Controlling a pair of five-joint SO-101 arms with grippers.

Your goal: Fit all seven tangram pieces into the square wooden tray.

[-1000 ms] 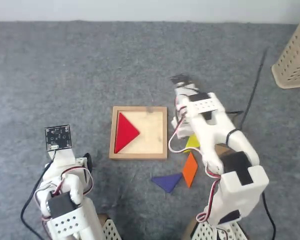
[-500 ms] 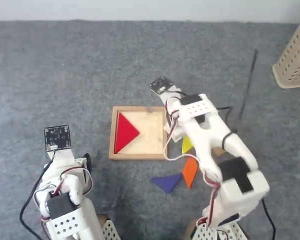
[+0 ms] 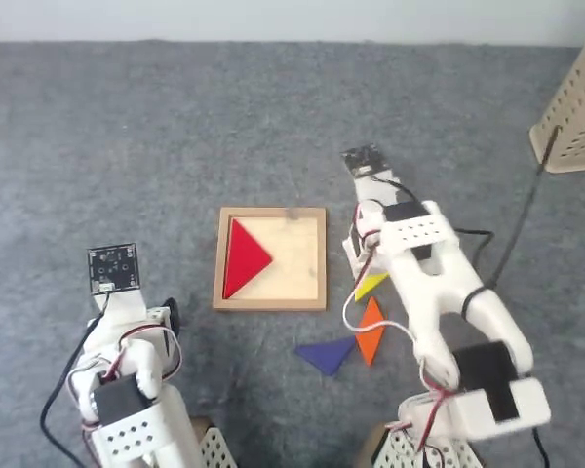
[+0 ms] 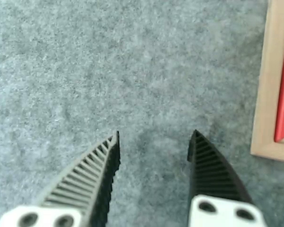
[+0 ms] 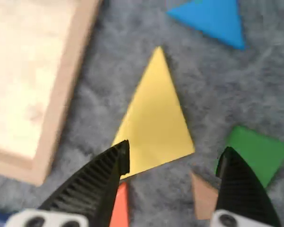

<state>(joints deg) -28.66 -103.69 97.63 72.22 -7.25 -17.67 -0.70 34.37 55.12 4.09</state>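
Observation:
The square wooden tray (image 3: 271,216) lies mid-table with a red triangle (image 3: 244,256) in its left half. The rest of its floor is bare wood. Just right of the tray lie a yellow triangle (image 3: 370,284), an orange piece (image 3: 370,330) and a purple triangle (image 3: 327,354). My right arm (image 3: 419,244) stands over that group. In the right wrist view my right gripper (image 5: 176,151) is open above the yellow triangle (image 5: 154,123), with a blue triangle (image 5: 210,19), a green piece (image 5: 258,151) and a tan piece (image 5: 203,198) around it. My left gripper (image 4: 154,139) is open over bare carpet beside the tray's edge (image 4: 262,94).
A cream slatted basket (image 3: 575,107) stands at the far right edge. A cable (image 3: 512,239) trails from the right arm toward it. Grey carpet covers the table, with wide free room behind and left of the tray. The left arm (image 3: 127,380) sits at the near left.
The right arm swung left toward the tray's right rim, then back right and nearer, covering the far part of the yellow triangle. The left arm and the pieces have not moved.

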